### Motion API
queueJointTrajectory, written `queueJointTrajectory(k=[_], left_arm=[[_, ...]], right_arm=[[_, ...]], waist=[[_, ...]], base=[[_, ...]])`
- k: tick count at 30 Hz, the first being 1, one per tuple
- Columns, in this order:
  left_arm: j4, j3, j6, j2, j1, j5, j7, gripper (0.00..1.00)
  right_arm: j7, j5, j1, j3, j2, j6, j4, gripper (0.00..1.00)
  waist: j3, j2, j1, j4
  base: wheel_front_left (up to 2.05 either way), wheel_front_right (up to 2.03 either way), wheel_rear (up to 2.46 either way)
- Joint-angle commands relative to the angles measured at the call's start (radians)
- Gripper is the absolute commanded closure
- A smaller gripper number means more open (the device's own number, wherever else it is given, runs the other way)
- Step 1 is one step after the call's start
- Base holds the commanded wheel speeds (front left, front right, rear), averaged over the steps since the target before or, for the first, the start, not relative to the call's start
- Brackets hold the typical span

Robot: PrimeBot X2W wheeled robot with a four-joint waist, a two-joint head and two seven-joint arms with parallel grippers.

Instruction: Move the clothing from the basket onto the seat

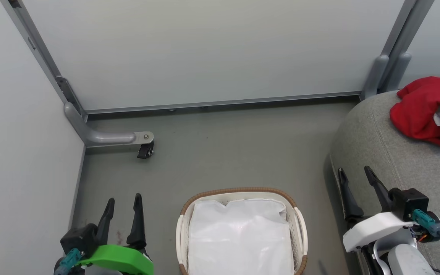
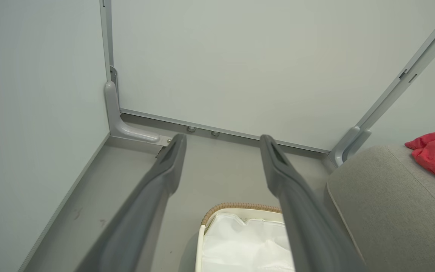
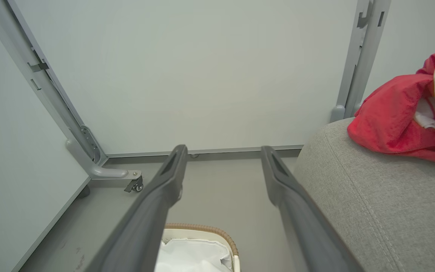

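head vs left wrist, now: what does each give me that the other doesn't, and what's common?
Head view adds: the right gripper, open beside the seat, and the white stripes on the clothing. Left wrist view adds: a close look at the recessed inner faces of its fingers. Both: left gripper open and empty, basket holding just its white liner, red clothing on the seat.

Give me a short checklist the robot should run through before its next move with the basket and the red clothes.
1. Red clothing lying on the sofa: ok.
2. Both garments in that pile: cannot tell; it runs off the picture's edge.
3. Basket free of red fabric: ok for the part in view, where the white liner shows; its near end is cut off.
4. Left gripper open and empty: ok.
5. Right gripper open and empty, beside the sofa: ok.
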Motion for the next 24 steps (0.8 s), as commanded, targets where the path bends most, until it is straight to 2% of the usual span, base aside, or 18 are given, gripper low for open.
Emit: queueJointTrajectory(k=[1,2,6,24], left_arm=[[-0.003,0.001,-0.003,0.001,0.007,-0.004,0.0,0.0],[-0.001,0.0,0.0,0.0,0.0,-0.007,0.0,1.0],[0.028,-0.002,0.0,-0.001,0.004,-0.017,0.003,1.0],[-0.008,0.063,-0.007,0.0,-0.013,-0.305,0.095,1.0]], right_arm=[[-0.002,0.005,0.002,-0.001,-0.004,-0.001,0.002,0.0],[0.0,0.002,0.0,0.0,0.0,0.0,0.0,1.0],[0.007,0.012,0.015,-0.001,0.007,0.0,0.032,1.0],[0.097,0.353,0.02,-0.029,0.004,0.0,-0.001,1.0]], waist=[[-0.001,0.0,0.0001,0.0],[-0.001,0.0,0.0001,0.0],[-0.001,0.0,0.0001,0.0],[-0.004,0.0,0.0001,-0.003]], base=[[0.0,0.0,0.0],[0.0,0.0,0.0],[0.0,0.0,0.0],[0.0,0.0,0.0]])
